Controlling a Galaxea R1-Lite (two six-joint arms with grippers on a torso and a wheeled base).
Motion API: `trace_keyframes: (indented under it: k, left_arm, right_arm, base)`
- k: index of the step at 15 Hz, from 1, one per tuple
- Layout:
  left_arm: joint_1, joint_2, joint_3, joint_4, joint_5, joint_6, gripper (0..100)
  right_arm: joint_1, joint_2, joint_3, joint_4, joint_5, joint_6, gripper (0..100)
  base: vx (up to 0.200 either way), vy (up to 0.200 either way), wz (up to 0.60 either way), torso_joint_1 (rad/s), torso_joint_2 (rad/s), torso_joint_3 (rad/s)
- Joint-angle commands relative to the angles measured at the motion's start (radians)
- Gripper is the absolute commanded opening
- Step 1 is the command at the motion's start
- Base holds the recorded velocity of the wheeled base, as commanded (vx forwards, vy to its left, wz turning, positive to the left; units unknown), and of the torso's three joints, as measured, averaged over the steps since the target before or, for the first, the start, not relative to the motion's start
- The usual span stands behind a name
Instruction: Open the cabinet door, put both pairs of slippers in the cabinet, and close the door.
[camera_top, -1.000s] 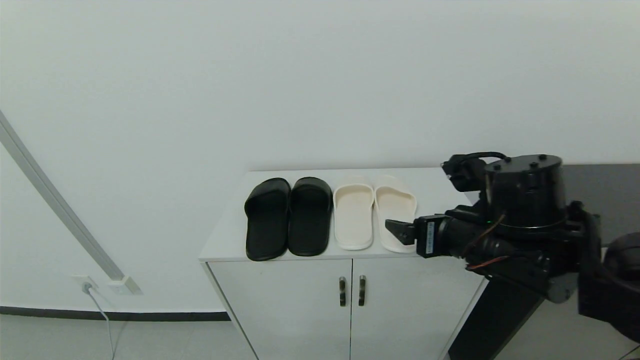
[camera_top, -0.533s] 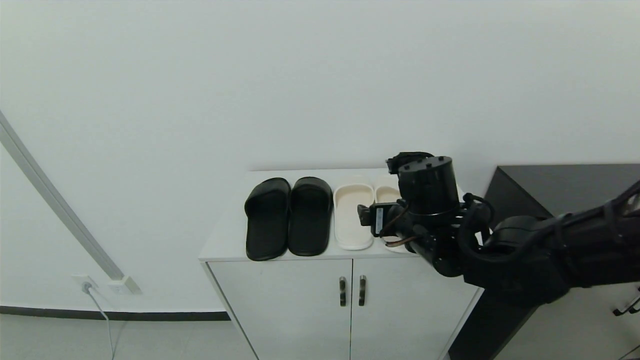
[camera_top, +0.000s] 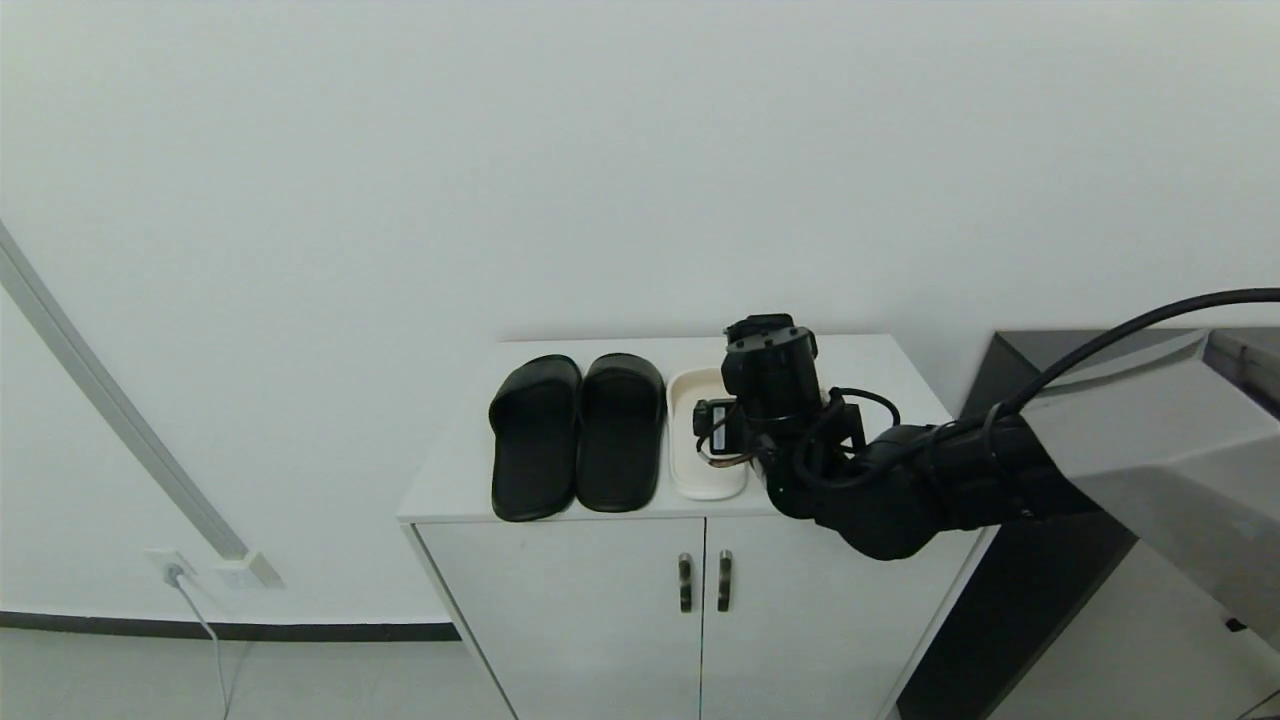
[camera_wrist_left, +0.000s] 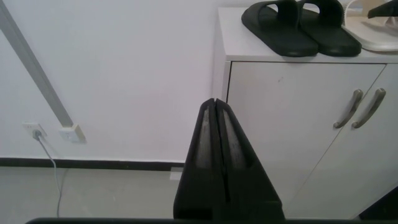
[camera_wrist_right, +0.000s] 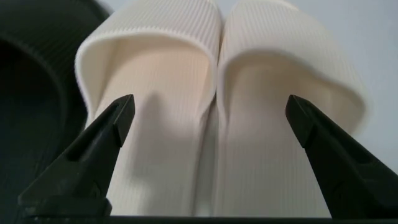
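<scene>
The right hand (camera_wrist_right: 210, 106), fingers wide apart, straddles the pair of cream ribbed foam slippers (camera_wrist_right: 168, 143). They look light and squashy, probably best squeezed together across both straps. The left hand (camera_wrist_left: 215, 109) is pressed together.

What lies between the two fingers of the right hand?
The cream slippers, side by side, lie between the open fingers of the right hand. The right wrist view shows this.
</scene>
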Motion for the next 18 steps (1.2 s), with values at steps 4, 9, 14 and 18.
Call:
trace_keyframes:
  k: [4,9,14,18]
  left_arm:
    - [0.0,0.0,0.0,0.0,0.001,-0.002,0]
    - [0.0,0.0,0.0,0.0,0.001,-0.003,0]
    - [0.0,0.0,0.0,0.0,0.001,-0.005,0]
    - [0.0,0.0,0.0,0.0,0.001,-0.006,0]
  right_arm:
    - [-0.043,0.11,-0.14,-0.003,-0.002,-0.033,100]
    - [-0.048,0.147,-0.197,-0.006,-0.004,-0.064,0]
    - [-0.052,0.145,-0.203,-0.005,-0.002,-0.08,0]
    - [-0.049,0.076,-0.152,-0.006,0.001,-0.082,0]
  base:
    - [0.0,0.0,0.0,0.0,0.0,0.0]
    - [0.0,0.0,0.0,0.0,0.0,0.0]
    - [0.0,0.0,0.0,0.0,0.0,0.0]
    - [0.0,0.0,0.0,0.0,0.0,0.0]
